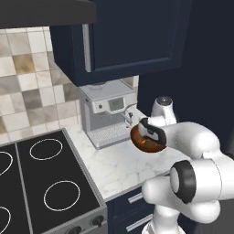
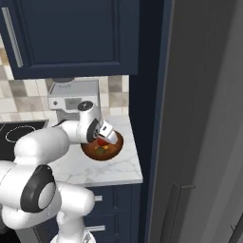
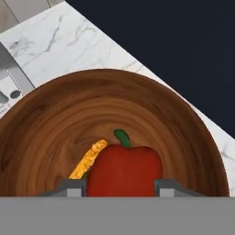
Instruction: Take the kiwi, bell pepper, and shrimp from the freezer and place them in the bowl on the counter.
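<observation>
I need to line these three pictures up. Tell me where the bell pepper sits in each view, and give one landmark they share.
Left base view: I can't make the pepper out; the gripper covers the bowl there.
Right base view: bell pepper, a red spot in the bowl just below the gripper.
Hand view: bottom centre, between the fingertips, beside the shrimp.
Shared landmark: the wooden bowl on the marbled counter.

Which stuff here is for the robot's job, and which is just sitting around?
For the job: bell pepper between the gripper fingers, shrimp, bowl, counter.
Just sitting around: coffee machine, stovetop, wall cabinet.
</observation>
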